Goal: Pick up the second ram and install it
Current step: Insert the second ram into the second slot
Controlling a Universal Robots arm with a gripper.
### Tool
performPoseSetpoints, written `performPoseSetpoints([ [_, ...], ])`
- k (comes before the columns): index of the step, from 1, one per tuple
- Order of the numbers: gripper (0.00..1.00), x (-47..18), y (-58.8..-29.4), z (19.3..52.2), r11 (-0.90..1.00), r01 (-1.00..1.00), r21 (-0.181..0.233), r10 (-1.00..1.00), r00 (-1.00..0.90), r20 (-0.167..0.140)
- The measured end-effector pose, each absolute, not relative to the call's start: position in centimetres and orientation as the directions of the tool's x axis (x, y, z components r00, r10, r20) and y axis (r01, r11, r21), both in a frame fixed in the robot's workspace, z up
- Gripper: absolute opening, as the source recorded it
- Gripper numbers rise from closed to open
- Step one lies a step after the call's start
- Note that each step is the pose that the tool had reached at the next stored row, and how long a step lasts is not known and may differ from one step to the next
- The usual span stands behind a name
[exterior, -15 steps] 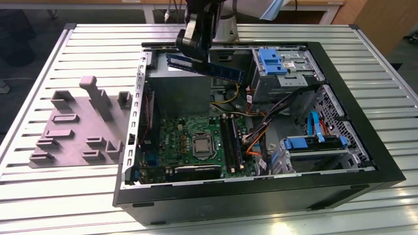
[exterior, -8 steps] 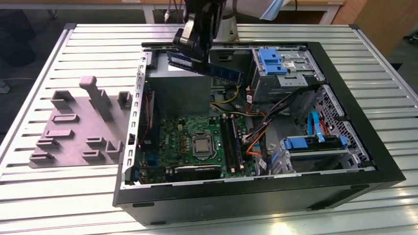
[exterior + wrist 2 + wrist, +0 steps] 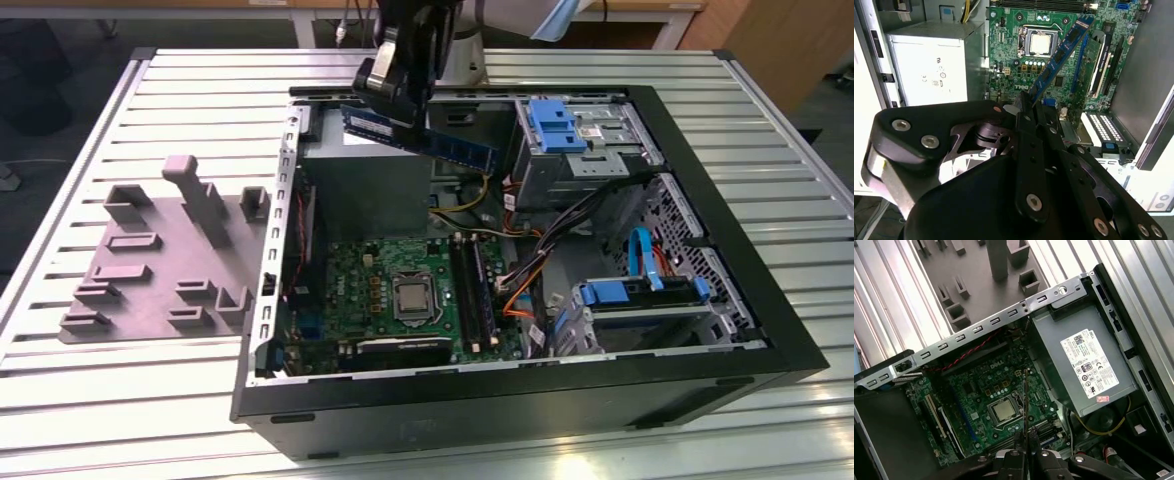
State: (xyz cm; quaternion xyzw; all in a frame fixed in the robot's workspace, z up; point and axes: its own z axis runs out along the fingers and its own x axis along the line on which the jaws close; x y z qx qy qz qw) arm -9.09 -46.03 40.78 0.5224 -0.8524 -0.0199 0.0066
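Now the black gripper (image 3: pixel 398 112) pinches the flat blue-green memory stick (image 3: pixel 461 150) near its middle, tilted above the open black computer case (image 3: pixel 534 395). It could pivot in that grip and miss the black motherboard slots (image 3: pixel 463 280).

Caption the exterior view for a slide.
The gripper holds the second ram above the open computer case, not yet installed.

second ram (image 3: pixel 1061 56) — near end behind gripper (image 3: pixel 1023 104)
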Motion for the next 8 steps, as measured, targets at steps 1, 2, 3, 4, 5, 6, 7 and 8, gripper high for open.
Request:
performPoseSetpoints([
  [1, 0.14, -9.09, -46.03, 40.78, 0.454, -0.890, 0.041, -0.891, -0.454, -0.010],
  [2, 0.14, -9.09, -46.03, 40.78, 0.454, -0.890, 0.041, -0.891, -0.455, -0.010],
  [3, 0.14, -9.09, -46.03, 40.78, 0.455, -0.890, 0.041, -0.890, -0.455, -0.010],
  [4, 0.14, -9.09, -46.03, 40.78, 0.455, -0.889, 0.041, -0.890, -0.456, -0.010],
  [5, 0.14, -9.09, -46.03, 40.78, 0.456, -0.889, 0.041, -0.889, -0.457, -0.010],
  [6, 0.14, -9.09, -46.03, 40.78, 0.457, -0.888, 0.041, -0.889, -0.458, -0.010],
  [7, 0.14, -9.09, -46.03, 40.78, 0.459, -0.888, 0.041, -0.888, -0.460, -0.010],
  [8, 0.14, -9.09, -46.03, 40.79, 0.461, -0.886, 0.041, -0.887, -0.462, -0.010],
])
